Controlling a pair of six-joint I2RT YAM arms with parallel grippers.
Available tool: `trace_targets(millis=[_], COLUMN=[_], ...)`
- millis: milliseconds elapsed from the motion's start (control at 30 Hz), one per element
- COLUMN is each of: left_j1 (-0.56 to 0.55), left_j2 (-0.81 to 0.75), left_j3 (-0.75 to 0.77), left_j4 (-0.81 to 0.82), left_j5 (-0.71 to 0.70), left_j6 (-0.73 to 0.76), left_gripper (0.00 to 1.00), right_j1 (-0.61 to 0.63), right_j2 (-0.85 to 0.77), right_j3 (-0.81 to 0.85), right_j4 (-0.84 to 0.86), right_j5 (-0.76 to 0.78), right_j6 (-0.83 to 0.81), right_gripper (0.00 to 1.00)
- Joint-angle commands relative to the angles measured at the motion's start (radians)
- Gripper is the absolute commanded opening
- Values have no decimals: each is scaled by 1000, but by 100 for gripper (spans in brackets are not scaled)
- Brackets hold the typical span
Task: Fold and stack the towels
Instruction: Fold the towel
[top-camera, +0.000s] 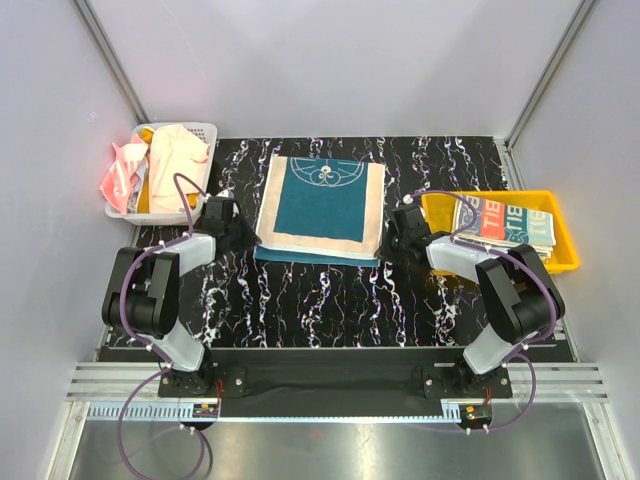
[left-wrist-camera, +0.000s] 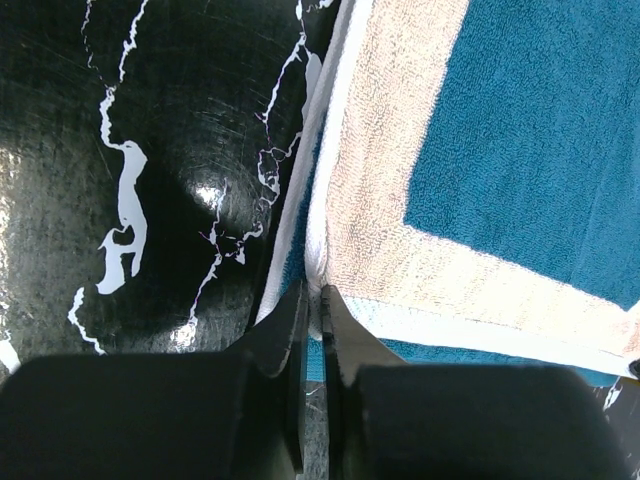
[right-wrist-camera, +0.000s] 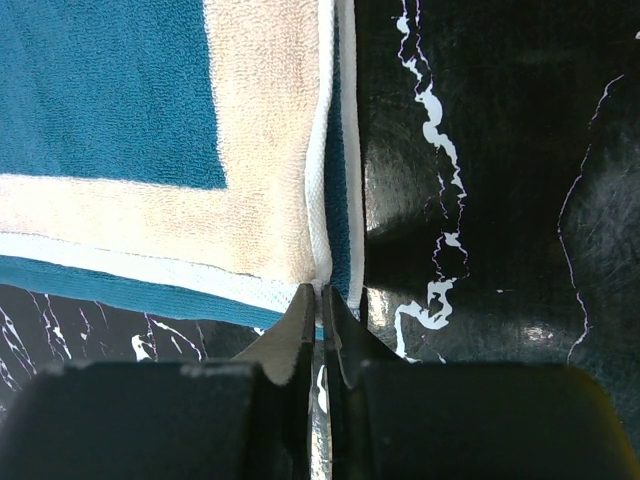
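Left pincer (left-wrist-camera: 312, 300): jaws nearly together, only a thin slit between, clenched on the near-left corner of the teal-and-cream patterned terry towel (top-camera: 320, 205). The cream border's edge runs straight down into the slit. Right pincer (right-wrist-camera: 318, 300): same picture, jaws all but closed and grasping the towel's near-right corner, w/ the white hem pinched between them.

Towel lies flat, mid-surface, between the 2 pincers. Two layers show. The upper one has a teal centre panel w/ a wide cream border and a white line motif near the far edge. A teal under-layer peeks out along the near edge and at both gripped corners. Corners sit low, on or just above the black white-veined marble-look surface (top-camera: 330, 300); can't tell which.

Far left, just beyond the left arm: white mesh plastic basket (top-camera: 205, 130) holding crumpled pale peach cloths (top-camera: 178, 152), w/ a coral pink cloth (top-camera: 118, 175) draped over its left rim. An orange-yellow bit shows low in the basket, too hidden to make out.

Right side, just beside the right arm: yellow rectangular plastic tray (top-camera: 440, 200) w/ a folded striped towel bearing large letters (top-camera: 505, 222) lying flat in it. Well apart from the centre towel.
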Motion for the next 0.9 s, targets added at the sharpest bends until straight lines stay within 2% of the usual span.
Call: trace_targets(millis=[0,200,633,867], left_j1=[-3,-5,-19,-20], left_j2=[-23,-71,-192,-162], left_j3=[42,38,-28,-111], left_j4=[27,17,-16,30], left_j5=[14,16,-3,8], left_j6=[3,3,0,-4], left_gripper=[2,0,0,0], right_j1=[9,10,11,10], right_j2=[-31,-63,-148,-119], right_j3=[45,59,42,-13], right_j4=[-11,-43,-93,-48], right_j5=[3,15,21,9], right_j6=[-9,-23,-29,-15], right_gripper=[3,0,0,0])
